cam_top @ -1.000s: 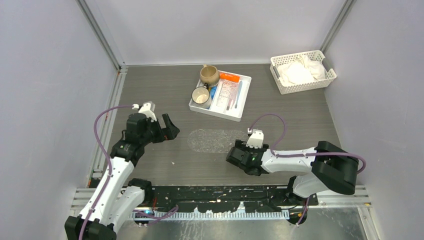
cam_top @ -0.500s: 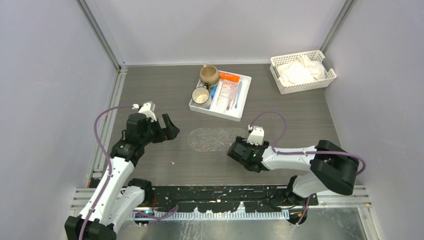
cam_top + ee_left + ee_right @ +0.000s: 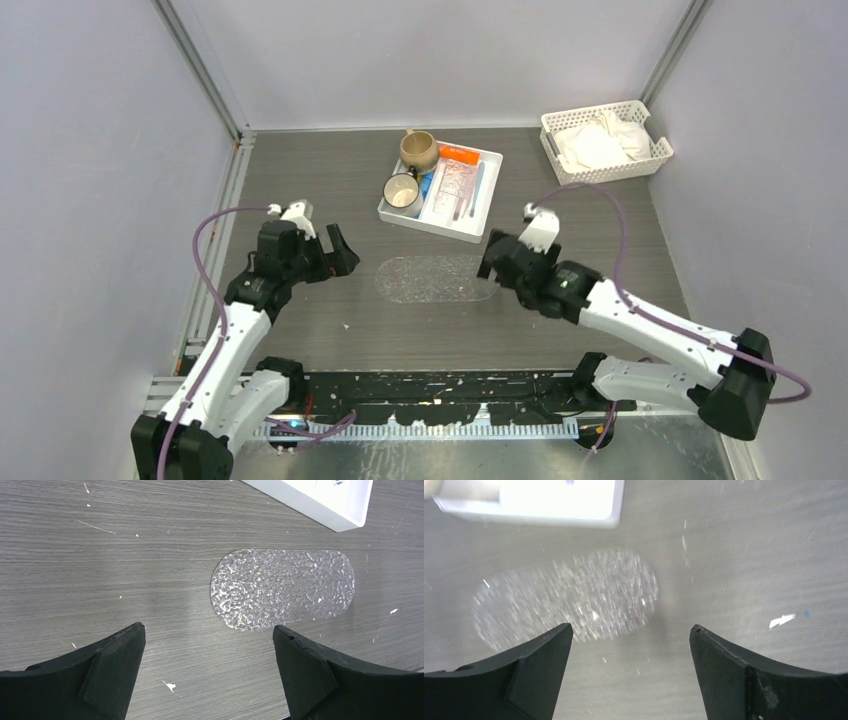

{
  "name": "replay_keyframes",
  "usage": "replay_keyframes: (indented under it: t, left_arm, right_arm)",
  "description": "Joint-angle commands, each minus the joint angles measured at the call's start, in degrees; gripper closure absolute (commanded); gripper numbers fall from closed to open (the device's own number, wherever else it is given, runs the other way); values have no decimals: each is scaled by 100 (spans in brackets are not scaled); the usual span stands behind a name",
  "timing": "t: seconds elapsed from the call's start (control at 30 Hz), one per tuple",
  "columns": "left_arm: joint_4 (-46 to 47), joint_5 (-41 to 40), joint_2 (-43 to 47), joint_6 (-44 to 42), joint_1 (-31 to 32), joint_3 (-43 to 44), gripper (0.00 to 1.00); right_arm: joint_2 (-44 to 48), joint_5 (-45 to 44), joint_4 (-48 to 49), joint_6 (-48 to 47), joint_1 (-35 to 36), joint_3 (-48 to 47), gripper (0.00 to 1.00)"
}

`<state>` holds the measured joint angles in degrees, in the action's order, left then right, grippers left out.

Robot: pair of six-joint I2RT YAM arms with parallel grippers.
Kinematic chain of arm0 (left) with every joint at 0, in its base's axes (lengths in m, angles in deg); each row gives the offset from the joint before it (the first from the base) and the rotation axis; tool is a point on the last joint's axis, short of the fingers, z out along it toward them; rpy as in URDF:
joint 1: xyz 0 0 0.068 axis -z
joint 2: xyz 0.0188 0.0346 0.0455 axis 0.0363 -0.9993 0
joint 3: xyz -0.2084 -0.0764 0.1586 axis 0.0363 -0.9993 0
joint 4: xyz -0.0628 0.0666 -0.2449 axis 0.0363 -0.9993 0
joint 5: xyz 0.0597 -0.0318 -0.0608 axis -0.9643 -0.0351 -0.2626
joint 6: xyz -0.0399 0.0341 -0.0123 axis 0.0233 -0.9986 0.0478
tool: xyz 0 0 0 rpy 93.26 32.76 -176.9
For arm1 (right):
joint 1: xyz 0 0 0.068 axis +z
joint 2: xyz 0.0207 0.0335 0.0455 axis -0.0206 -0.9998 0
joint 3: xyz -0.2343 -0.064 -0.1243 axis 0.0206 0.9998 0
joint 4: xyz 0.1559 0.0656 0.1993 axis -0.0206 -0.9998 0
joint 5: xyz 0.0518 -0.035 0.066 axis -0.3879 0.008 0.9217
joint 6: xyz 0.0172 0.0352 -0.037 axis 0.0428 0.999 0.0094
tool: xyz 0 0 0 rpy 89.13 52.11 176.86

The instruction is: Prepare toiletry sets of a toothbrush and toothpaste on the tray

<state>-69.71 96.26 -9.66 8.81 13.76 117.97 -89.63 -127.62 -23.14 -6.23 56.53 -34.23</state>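
Right gripper (image 3: 493,262) swung forward to clear tray (image 3: 430,281) right end, jaws apart, empty; left gripper (image 3: 338,251) likewise apart.

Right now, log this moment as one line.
left gripper: open, empty | right gripper: open, empty | tray: bare | toothpaste: in white compartment tray

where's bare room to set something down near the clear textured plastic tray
The clear textured plastic tray is bare. Free tabletop: the far left, beyond the left gripper; the strip between the white compartmented tray and the white slotted basket. Crowded: inside the compartmented tray, and the clear tray's right end, where the open right gripper hovers.
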Motion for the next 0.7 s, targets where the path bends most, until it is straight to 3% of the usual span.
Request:
replay_keyframes:
  t: [0.0,0.13,0.2,0.37,0.47,0.67]
  left_arm:
    - [153,-23,-388,-57,18,469,0]
    - [231,-112,-603,-81,18,658,0]
    - [235,-161,-696,-132,18,755,0]
    - [244,-197,-834,-193,18,843,0]
    - [295,-178,-834,-185,18,778,0]
    - [367,-125,-812,-152,18,659,0]
  right_arm:
    - [-78,565,-221,-1171,-1151,-908,10]
    - [-827,1123,130,-1575,-2021,-1446,21]
    - [-1268,1379,290,-1702,-2226,-1711,32]
    - [-2082,2017,778,-2022,-2375,-2399,38]
    - [-2579,2138,720,-2329,-2377,-3044,38]
    - [-3412,2157,317,-2620,-2428,-4363,19]
